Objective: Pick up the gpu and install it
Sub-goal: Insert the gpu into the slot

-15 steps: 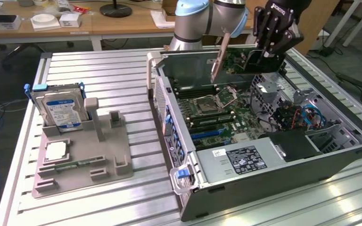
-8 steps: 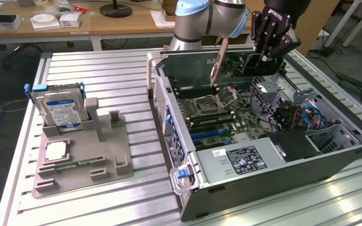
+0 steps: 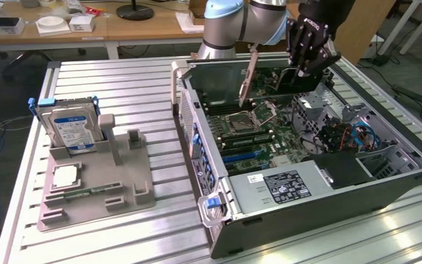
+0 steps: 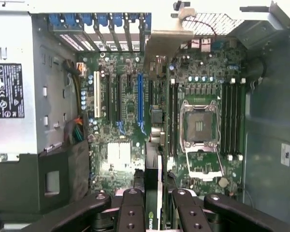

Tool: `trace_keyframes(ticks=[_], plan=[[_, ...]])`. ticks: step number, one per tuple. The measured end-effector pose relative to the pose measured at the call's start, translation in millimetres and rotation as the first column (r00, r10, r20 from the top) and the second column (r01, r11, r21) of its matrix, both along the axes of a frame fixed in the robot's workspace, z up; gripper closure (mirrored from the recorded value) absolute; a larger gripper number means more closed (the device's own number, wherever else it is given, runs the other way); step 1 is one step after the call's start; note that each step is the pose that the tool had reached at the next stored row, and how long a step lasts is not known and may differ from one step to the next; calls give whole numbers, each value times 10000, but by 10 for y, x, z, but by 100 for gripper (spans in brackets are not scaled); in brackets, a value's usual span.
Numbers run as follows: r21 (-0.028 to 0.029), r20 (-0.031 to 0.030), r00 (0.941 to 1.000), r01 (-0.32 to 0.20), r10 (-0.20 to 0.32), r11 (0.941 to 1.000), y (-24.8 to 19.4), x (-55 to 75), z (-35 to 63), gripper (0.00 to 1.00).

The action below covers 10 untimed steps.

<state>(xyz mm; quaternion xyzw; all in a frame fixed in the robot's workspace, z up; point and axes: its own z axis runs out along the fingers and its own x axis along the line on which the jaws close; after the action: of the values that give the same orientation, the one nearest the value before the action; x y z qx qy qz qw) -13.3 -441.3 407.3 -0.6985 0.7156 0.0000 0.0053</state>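
In the exterior view the arm (image 3: pixel 233 22) is cut off by the picture's edge, and part of the gpu (image 3: pixel 248 81) is covered by the gripper (image 3: pixel 310 69). The print on the near power supply label (image 3: pixel 288 187) is too small to be read.

Gripper (image 3: pixel 303 74) clamped on the gpu (image 3: pixel 250 74). The card is held on edge, pale bracket pointing down, above the motherboard (image 3: pixel 262 137) at the far end of the open computer case (image 3: pixel 196 126). The case lies on its side along the slatted table's (image 3: pixel 123 82) edge at the exterior view's right. Grey holder tray (image 3: pixel 134 187) sits near the opposite edge, with a hard drive (image 3: pixel 68 126) standing upright in it.
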Motion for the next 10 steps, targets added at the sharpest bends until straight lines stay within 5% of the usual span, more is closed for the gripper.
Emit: trace_keyframes(ticks=[7, 10], plan=[[-56, 12, 10000, 5, -5, 10000, -2, -25, -63, 74], [-62, 99, 9999, -32, 32, 10000, -2, -35, -77, 74]])
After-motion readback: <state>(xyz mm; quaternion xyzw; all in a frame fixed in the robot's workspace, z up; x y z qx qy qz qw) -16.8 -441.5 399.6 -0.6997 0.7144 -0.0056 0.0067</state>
